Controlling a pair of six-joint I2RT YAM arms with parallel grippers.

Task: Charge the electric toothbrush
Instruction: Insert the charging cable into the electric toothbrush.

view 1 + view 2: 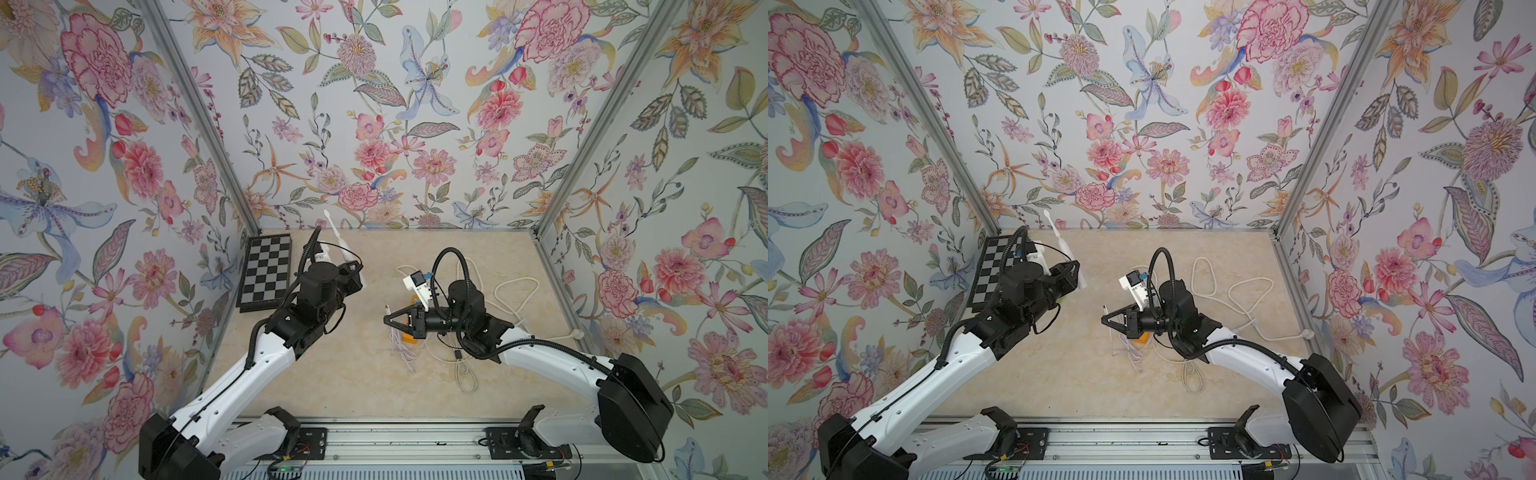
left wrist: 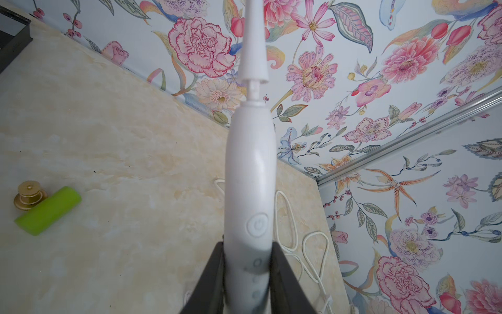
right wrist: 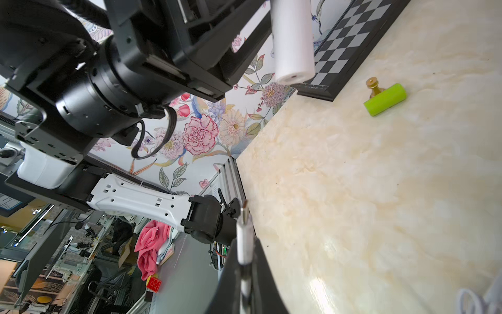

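1. There is one electric toothbrush (image 2: 250, 176), white, held up off the worktop (image 1: 353, 374) on its left side, in front of the back corner.
2. Its long axis is tilted. The brush head points up and toward the back wall, and the blunt base end points down toward the middle of the worktop. The right wrist view shows a small opening in the base's end face.
3. The left hand (image 2: 247, 246) pinches the lower handle just below the power button, one finger on each side. The head and most of the body run out past the fingertips, and the base sticks out behind them.
4. One charging plug (image 3: 244, 233) is pinched between the pressed-together fingers of the right hand (image 1: 385, 319). Its metal tip juts past the fingertips, and its thin cable hangs toward the worktop.
5. The plug and the toothbrush base are apart, with open air between the two hands.
6. A bundle of thin pale cable (image 1: 401, 349) lies under the right hand. A thicker cream cord (image 1: 511, 291) loops behind and beside that arm.
7. One chessboard (image 1: 266, 270) lies flat by the left wall.
8. One green cylinder (image 2: 49, 210) lies on the worktop against one small brass knob (image 2: 28, 195). Both show clearly only in the wrist views.
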